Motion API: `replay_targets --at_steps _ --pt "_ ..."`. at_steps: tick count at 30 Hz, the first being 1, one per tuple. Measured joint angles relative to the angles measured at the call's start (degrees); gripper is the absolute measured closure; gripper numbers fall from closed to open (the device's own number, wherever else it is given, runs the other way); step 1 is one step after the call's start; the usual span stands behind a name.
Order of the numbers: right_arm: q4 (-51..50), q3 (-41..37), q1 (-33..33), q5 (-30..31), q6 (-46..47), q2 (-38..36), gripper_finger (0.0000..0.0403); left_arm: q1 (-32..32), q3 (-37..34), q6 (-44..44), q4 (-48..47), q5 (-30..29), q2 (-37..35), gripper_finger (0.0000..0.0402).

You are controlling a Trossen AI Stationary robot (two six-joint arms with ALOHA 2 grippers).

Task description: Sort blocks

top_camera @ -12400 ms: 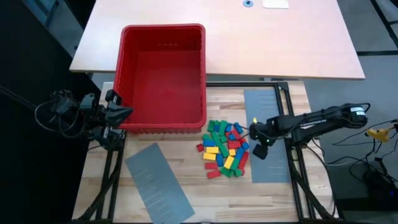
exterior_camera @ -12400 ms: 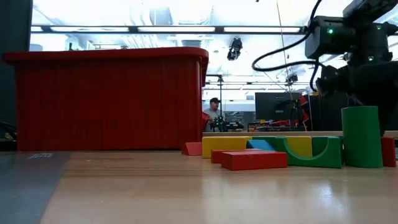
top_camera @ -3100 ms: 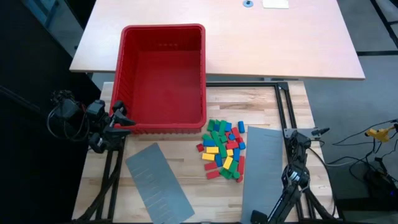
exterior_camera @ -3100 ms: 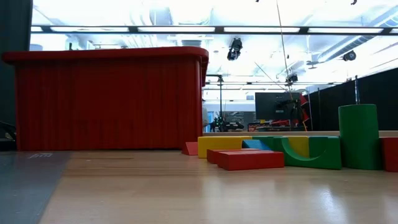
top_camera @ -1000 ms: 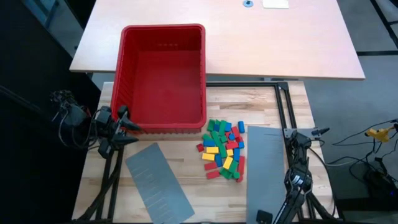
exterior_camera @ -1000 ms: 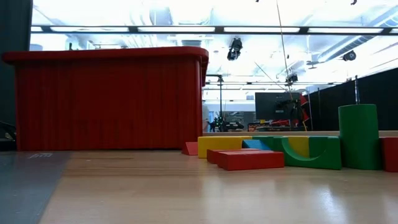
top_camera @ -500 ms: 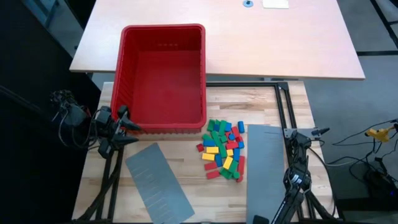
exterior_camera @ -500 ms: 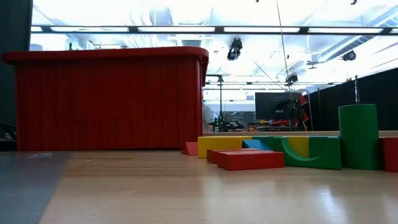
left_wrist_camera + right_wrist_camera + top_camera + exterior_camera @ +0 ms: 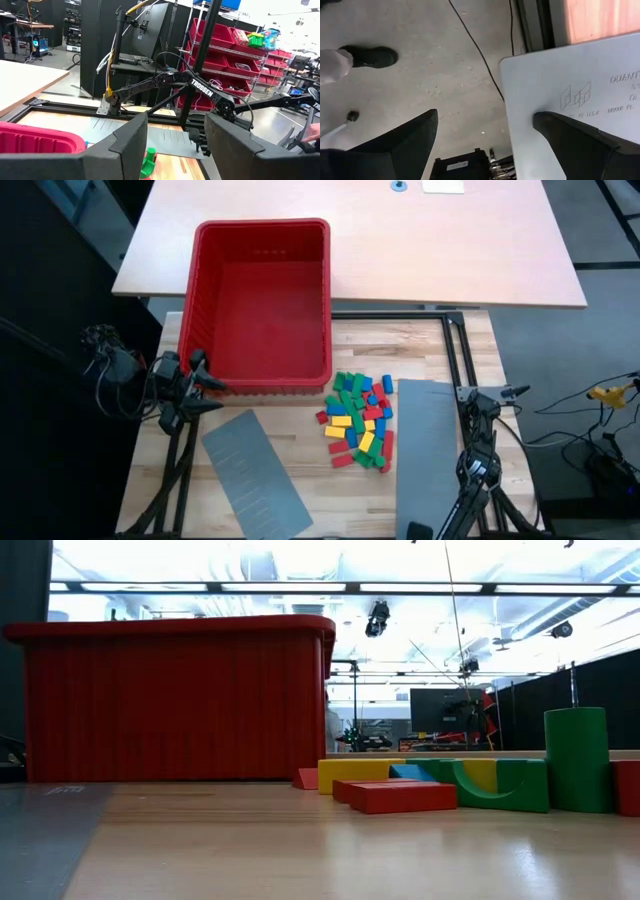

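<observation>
The sorting is looking barely begun, if begun at all: the small red, green, blue and yellow wooden blocks (image 9: 359, 421) are lying mixed in one heap on the pale wooden tabletop (image 9: 300, 470), and the big red plastic bin (image 9: 262, 300) is showing a bare floor from above. Nothing is being carried, so every block is waiting to be separated by colour.

The left gripper (image 9: 200, 383) is hovering with its fingers spread wide and empty, the bin's corner just beside it and the heap well off to its far side, beyond the bin. Its wrist camera is catching a green block (image 9: 148, 162) between its fingers (image 9: 131, 142), farther off.

The right gripper (image 9: 485, 145) is hanging past the table's near edge, fingers spread and empty, the heap well behind it. It is looking down past a flat grey slotted panel (image 9: 570, 100) at the floor, where a person's dark shoe (image 9: 367, 56) is showing.

Writing: "TROSSEN" is reading in white along the right arm (image 9: 202, 89); the panel is bearing "QUANT…", cut off, and smaller print seeming to end "U.S.A."
</observation>
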Motion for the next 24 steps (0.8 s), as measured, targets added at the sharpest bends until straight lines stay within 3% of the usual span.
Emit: replay_targets --at_steps 12,24 --pt "-4.40 -0.09 0.00 0.22 -1.40 1.54 0.0065 0.02 0.00 0.02 -1.19 -0.02 0.15 0.0215" --pt "-6.71 -0.20 -0.01 0.82 -0.04 2.04 0.0159 0.02 0.00 0.24 -1.23 -0.02 0.17 0.0208"
